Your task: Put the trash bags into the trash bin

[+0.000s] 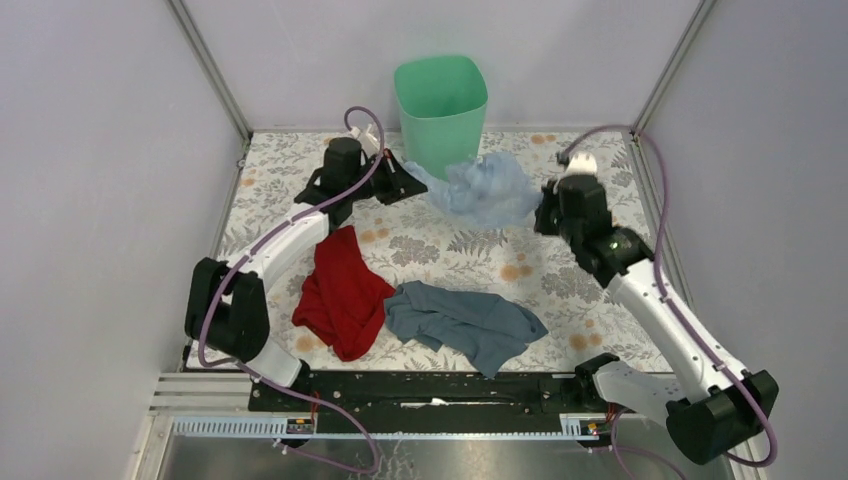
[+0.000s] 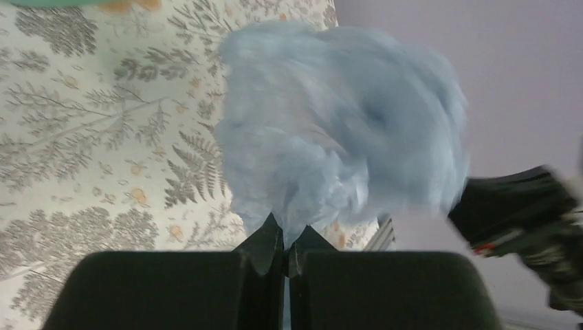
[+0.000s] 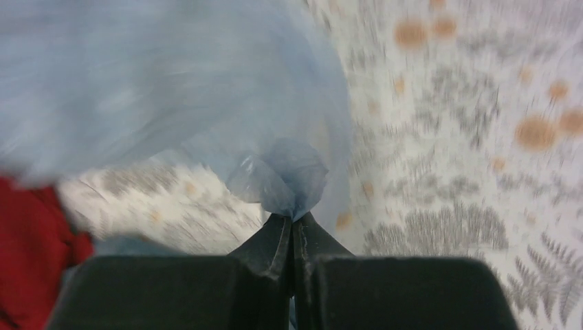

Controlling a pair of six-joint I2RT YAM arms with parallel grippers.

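Left tool (image 2: pixel 285 237) and right tool (image 3: pixel 294 223) each clamp tight on the trash bag (image 1: pixel 485 188), bunched just near-right of the far trash bin (image 1: pixel 441 105); the carry likely needs a joint lift over its rim

Crumpled pale-blue bag (image 1: pixel 485 190) beside mint bin (image 1: pixel 441 125).
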